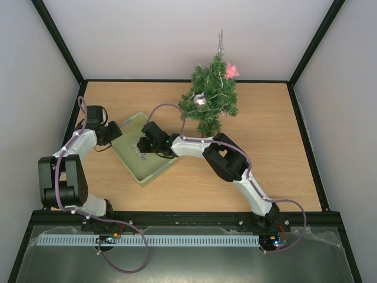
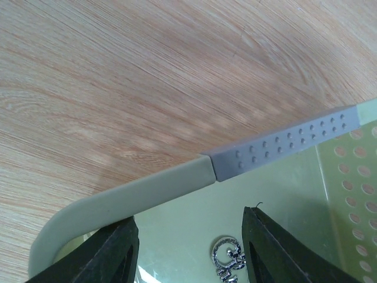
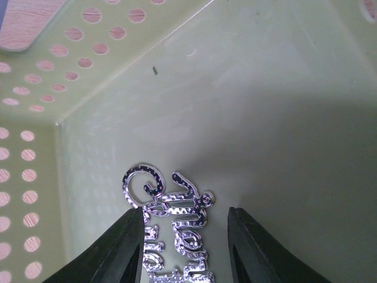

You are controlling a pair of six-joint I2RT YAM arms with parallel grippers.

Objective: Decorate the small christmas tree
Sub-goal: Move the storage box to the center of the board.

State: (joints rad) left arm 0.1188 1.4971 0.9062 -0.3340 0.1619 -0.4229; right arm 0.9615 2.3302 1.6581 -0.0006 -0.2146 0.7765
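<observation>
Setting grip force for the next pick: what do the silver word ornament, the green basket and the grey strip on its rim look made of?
Ornament: thin, silvery, with a glittery dotted face and bright glints; metal or metallised plastic, hard to say. Basket: pale green moulded plastic, smooth matt floor, walls punched with round holes. Grey strip: probably rubbery grip, matt, with raised dots.

The small christmas tree [image 1: 210,105] stands upright on the table [image 1: 277,147], near its middle; dark green branches carry a pink star [image 1: 231,71] and a silver ball [image 1: 200,100]. A silvery spike [image 1: 220,41] tops it.
</observation>
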